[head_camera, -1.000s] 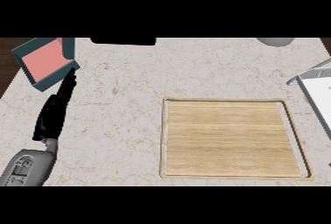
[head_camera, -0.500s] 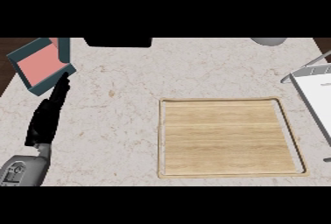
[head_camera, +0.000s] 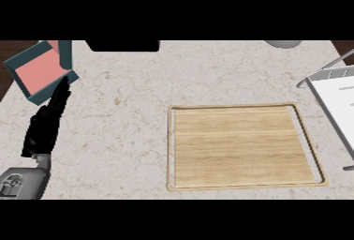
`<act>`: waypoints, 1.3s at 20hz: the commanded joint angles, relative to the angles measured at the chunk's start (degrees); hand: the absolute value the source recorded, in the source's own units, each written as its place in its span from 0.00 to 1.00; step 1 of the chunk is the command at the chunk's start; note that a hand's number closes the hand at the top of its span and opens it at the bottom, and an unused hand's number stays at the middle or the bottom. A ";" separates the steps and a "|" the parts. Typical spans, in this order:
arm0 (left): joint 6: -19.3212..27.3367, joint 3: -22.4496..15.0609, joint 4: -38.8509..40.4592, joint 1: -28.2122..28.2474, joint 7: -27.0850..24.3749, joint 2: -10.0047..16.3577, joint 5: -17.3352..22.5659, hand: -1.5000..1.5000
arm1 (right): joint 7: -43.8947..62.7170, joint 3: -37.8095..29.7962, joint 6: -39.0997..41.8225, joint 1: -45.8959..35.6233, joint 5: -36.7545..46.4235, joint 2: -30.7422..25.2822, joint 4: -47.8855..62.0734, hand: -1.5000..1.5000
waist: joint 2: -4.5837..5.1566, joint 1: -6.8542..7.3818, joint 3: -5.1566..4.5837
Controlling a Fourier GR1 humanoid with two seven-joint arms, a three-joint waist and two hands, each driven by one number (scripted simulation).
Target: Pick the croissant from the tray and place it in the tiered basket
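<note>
A wooden tray [head_camera: 242, 145] lies flat on the counter right of centre, and nothing lies on it. No croissant shows anywhere. At the right edge part of the tiered basket [head_camera: 335, 93] shows as a white shelf with a grey wire rim. My left hand [head_camera: 47, 123] rests at the left side on the counter, its black fingers straight and pointing up toward the far left, holding nothing. The right hand is out of the view.
A teal box with a pink inside [head_camera: 43, 70] sits at the far left corner, just beyond my left fingertips. A black object [head_camera: 123, 45] lies at the back edge, and a grey round thing [head_camera: 283, 43] at the back right.
The view has shifted a little: the tray and basket sit slightly further left in the picture, and my left forearm shows lower and closer to the left edge.
</note>
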 commanded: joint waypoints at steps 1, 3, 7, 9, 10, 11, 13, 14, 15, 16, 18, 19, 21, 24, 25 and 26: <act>-0.62 0.57 -0.49 0.00 0.52 0.63 0.27 0.50 | 7.58 -6.54 -8.10 0.49 -5.77 1.54 -3.59 1.00 | -0.04 0.05 0.08; 0.19 -0.48 0.96 1.24 -1.96 -1.78 -0.32 0.50 | 6.79 -7.04 -8.72 4.28 -6.45 3.42 -3.69 0.00 | 0.02 -0.18 -0.01; -1.14 0.53 -0.93 1.13 -0.21 -0.49 -0.07 0.50 | 5.96 -6.16 -12.33 7.25 -7.00 6.36 -9.20 0.00 | -0.16 -0.07 -0.03; 0.87 -0.74 1.19 2.14 -2.93 -2.56 -2.19 0.50 | 2.39 -6.39 -12.96 7.27 -7.51 3.29 -11.68 0.00 | -0.04 -0.23 -0.04; -2.29 2.05 -0.39 1.62 -0.78 1.14 0.46 0.50 | 3.02 -6.01 -15.90 10.03 -7.00 5.72 -14.82 0.00 | -0.32 -0.52 -0.04; -1.29 2.13 3.60 -0.66 -1.28 -0.15 -0.12 0.50 | 3.73 -5.67 -17.67 10.29 -6.69 7.56 -16.68 0.00 | -0.19 -1.04 -0.08; -1.02 1.51 0.74 0.19 -0.03 -0.53 -0.48 0.50 | 3.67 -5.04 -20.02 12.68 -5.75 8.83 -20.01 0.00 | -0.26 -0.72 -0.06; -1.25 1.77 1.43 -1.35 -0.36 -0.33 -0.59 0.50 | 3.70 -4.96 -21.56 11.45 -4.64 7.22 -18.83 0.00 | 0.07 -0.17 -0.03; 0.98 0.67 1.26 -0.33 0.43 -2.23 -1.95 0.50 | 6.38 -3.26 -18.49 10.79 -2.87 9.12 -23.70 0.00 | -0.36 -0.79 -0.11; -0.58 1.06 1.00 0.41 -0.89 -1.29 -1.43 0.50 | 5.60 -3.23 -19.19 10.92 -2.34 7.94 -23.17 0.00 | -0.15 -0.23 -0.08; -0.60 1.40 1.19 0.32 -0.56 -0.73 -1.81 0.50 | 7.92 -3.12 -16.79 10.82 -0.07 7.18 -27.16 0.00 | -0.34 -0.59 -0.11; -1.55 0.99 -2.40 2.59 0.91 -0.78 -0.76 0.50 | 9.32 -2.93 -15.21 12.16 0.24 9.64 -30.96 0.00 | -0.68 -0.60 -0.11; 0.60 0.70 0.33 1.37 -0.26 -2.34 -2.29 0.50 | 11.65 -4.32 -13.14 12.80 1.16 10.67 -35.46 0.00 | -0.77 -1.54 -0.16; 0.62 1.36 3.84 0.14 -1.28 -2.32 -2.53 0.50 | 13.49 -5.67 -8.71 12.22 1.64 13.24 -43.83 0.00 | -0.97 -2.92 -0.26; -2.01 2.60 0.63 3.40 -1.74 -0.19 -0.35 0.50 | 13.89 -6.66 -7.56 14.00 1.66 14.39 -47.01 0.00 | -1.25 -2.05 -0.21; -2.67 3.56 0.31 2.06 0.29 1.14 0.13 0.50 | 12.93 -7.75 -7.44 14.30 0.08 15.61 -50.34 0.00 | -1.46 -2.55 -0.17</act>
